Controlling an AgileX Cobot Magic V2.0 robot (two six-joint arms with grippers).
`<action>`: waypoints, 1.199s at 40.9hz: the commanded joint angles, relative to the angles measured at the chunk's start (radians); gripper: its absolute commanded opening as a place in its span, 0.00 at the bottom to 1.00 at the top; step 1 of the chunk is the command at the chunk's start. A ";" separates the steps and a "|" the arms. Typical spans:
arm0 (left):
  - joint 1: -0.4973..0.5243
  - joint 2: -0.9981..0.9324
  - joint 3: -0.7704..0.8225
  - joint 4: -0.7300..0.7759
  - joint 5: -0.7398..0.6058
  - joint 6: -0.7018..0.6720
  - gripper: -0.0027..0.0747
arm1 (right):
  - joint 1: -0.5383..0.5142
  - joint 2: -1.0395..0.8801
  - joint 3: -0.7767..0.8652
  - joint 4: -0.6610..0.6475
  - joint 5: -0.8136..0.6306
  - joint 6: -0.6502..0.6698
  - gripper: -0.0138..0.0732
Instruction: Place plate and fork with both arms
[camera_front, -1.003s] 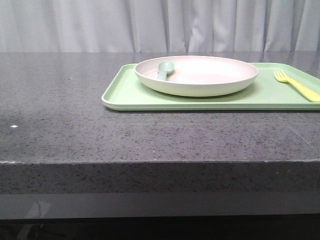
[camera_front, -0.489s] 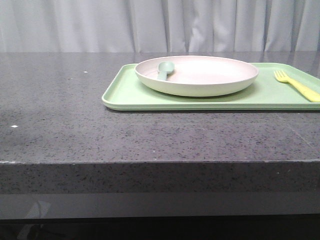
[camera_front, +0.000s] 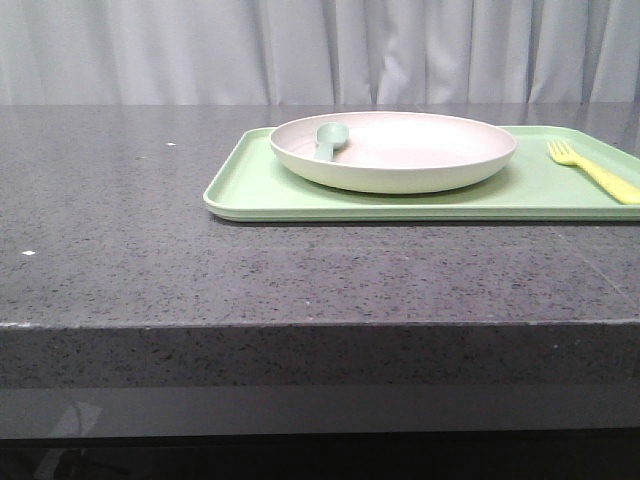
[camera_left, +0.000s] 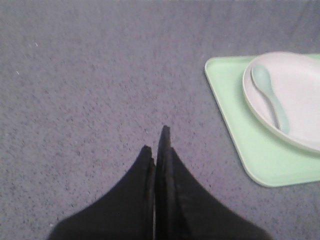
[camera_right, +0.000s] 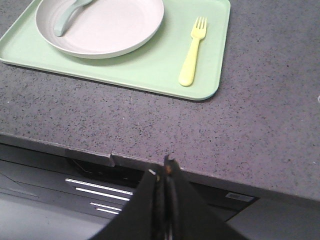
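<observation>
I see my left gripper (camera_left: 159, 150) as smooth matte black, tapering to points. My right gripper (camera_right: 163, 172) looks alike, its tips slightly scuffed.

Both your grippers are closed up, holding nothing.
Left gripper (camera_left: 159, 150) and right gripper (camera_right: 162, 172) have their fingers pressed together.
</observation>
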 joint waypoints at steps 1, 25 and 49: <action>0.003 -0.105 0.048 -0.009 -0.159 -0.013 0.01 | -0.001 0.008 -0.019 0.000 -0.074 0.003 0.08; 0.071 -0.393 0.238 0.041 -0.210 -0.001 0.01 | -0.001 0.008 -0.019 0.000 -0.075 0.003 0.08; 0.149 -0.695 0.791 0.167 -0.679 -0.211 0.01 | -0.001 0.008 -0.019 0.000 -0.075 0.003 0.08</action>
